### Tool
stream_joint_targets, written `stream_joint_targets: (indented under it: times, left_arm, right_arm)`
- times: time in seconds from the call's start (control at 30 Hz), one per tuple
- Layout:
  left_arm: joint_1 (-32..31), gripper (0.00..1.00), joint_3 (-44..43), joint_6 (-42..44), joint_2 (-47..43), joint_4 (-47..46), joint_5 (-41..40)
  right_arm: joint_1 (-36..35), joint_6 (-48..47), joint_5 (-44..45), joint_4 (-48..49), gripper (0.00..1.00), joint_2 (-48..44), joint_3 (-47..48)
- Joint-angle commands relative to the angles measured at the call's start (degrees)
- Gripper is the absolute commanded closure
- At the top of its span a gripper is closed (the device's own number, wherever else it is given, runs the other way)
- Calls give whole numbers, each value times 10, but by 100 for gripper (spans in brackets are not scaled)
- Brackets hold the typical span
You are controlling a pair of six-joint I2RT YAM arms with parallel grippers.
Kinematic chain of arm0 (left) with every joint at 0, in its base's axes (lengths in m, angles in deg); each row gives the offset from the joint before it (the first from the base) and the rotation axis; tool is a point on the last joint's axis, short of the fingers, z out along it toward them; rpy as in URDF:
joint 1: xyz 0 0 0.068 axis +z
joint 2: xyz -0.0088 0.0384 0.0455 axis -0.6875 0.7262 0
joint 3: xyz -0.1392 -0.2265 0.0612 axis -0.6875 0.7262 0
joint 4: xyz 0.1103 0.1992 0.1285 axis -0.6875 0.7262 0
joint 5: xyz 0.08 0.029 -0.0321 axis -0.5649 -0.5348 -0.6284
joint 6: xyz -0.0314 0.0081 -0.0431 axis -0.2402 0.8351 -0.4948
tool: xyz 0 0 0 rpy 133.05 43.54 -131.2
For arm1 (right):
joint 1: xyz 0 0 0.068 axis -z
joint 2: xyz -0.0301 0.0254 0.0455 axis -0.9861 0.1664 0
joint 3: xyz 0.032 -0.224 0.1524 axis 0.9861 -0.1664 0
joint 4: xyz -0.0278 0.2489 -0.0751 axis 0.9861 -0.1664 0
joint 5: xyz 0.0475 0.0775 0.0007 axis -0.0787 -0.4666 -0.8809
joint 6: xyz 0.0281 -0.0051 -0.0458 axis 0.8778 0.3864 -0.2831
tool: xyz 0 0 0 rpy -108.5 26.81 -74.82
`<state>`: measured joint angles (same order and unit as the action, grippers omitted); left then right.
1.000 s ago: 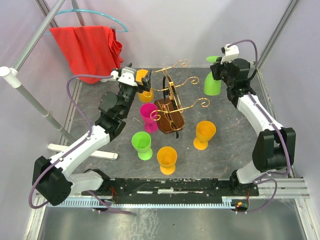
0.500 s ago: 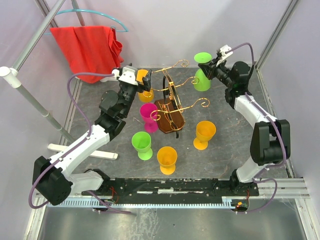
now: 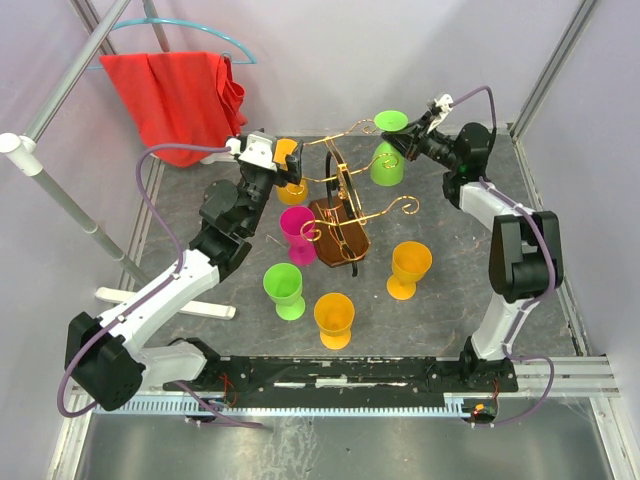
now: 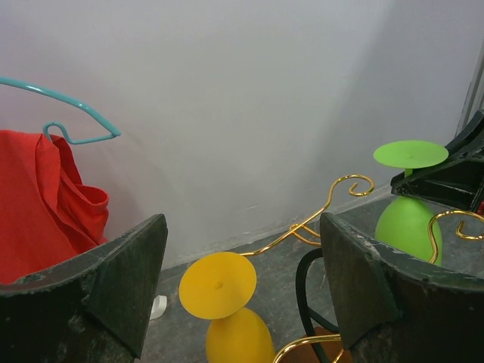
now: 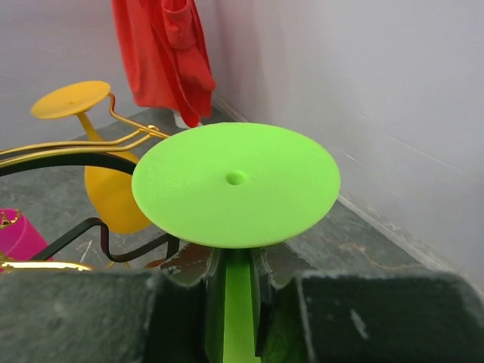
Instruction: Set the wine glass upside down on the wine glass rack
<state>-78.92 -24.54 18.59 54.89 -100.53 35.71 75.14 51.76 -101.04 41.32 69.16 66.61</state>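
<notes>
Light is bright & even, diffuse, prob overhead. The walls (image 3: pixel 330 60) read pale lilac-white. Shadows on the dark table (image 3: pixel 450 215) are soft and short, tucked close under each glass, a bit deeper twd the far corners. Top cam is sharp ctr to edges. In the right wrist cam the green wine glass (image 5: pixel 236 181) foot has a mild matte sheen and is crisp, while the right gripper (image 5: pixel 231 291) fingers (image 5: pixel 83 318) blur along the bottom edge. In the left wrist cam the left gripper (image 4: pixel 242 223) fingers (image 4: pixel 113 280) are dark & soft-focus in the fg, and the bg is clear.
</notes>
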Motion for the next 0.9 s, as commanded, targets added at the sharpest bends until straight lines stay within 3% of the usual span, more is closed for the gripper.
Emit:
stream_joint_targets:
  times: [0.0, 0.33, 0.87]
  left_arm:
    - [-2, 12, -23, 18, -8, -10, -7]
    - [-2, 12, -42, 14, 3, 18, 3]
    - [-2, 12, -62, 4, 21, 32, 6]
  right_arm:
    - [2, 75, -64, 120, 99, 30, 49]
    - [2, 105, -91, 195, 99, 72, 51]
    - [-1, 60, -101, 197, 99, 111, 50]
